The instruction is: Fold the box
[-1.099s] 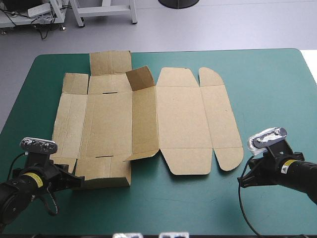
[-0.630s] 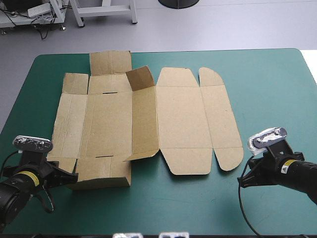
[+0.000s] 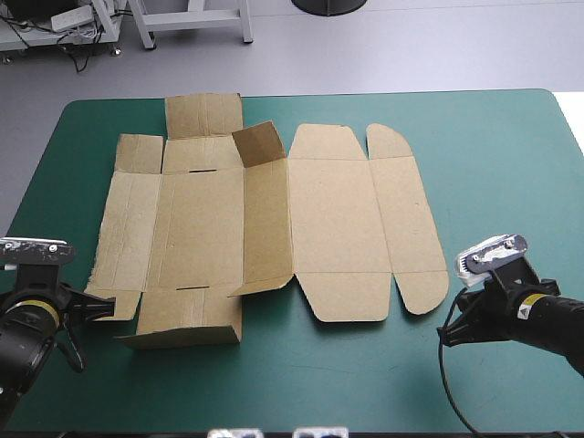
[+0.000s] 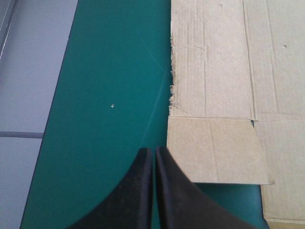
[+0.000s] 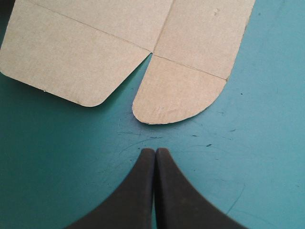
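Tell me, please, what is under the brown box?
The box lies mostly flat on the teal-green cover, which shows all round it. Whatever is beneath the board itself is covered and cannot be seen.

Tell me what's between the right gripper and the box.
Only bare cover between right gripper and box, seen in the right wrist view.

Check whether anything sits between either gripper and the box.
Nothing visible. Only bare teal-green cover lies between the shut right gripper and the box; the shut left gripper sits right beside its corner flap.
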